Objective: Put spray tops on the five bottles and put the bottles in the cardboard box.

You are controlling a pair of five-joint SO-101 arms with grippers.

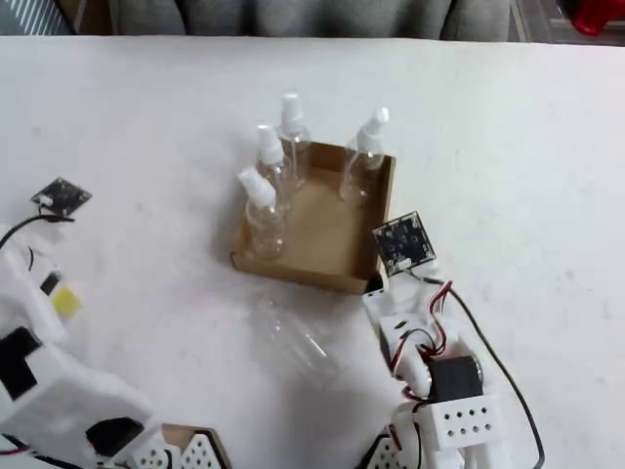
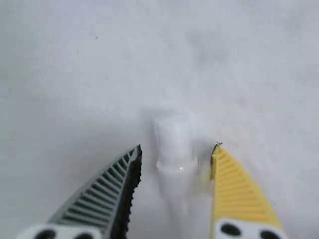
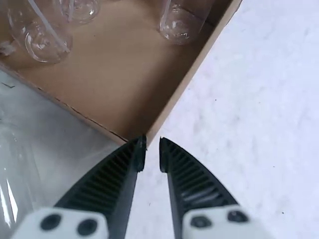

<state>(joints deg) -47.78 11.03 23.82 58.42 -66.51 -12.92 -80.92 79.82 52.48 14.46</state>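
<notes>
A white spray top [image 2: 174, 144] lies on the white table, between the fingers of my open left gripper [image 2: 177, 149], which has one grey finger [image 2: 119, 184] and one yellow [image 2: 234, 184]. The cardboard box [image 1: 337, 264] sits mid-table and holds several clear bottles, among them one [image 1: 264, 220] at its near left and one [image 1: 363, 156] at its far right, all standing with white spray tops on. One clear bottle [image 1: 293, 342] without a top lies on the table in front of the box. My right gripper [image 3: 151, 147] is shut and empty, just short of the box's near corner [image 3: 149, 130].
The left arm's white body [image 1: 39, 362] fills the near left of the table and the right arm [image 1: 435, 381] the near right. A small brown piece [image 1: 190, 435] shows at the near edge. Bare tabletop stretches left and right of the box.
</notes>
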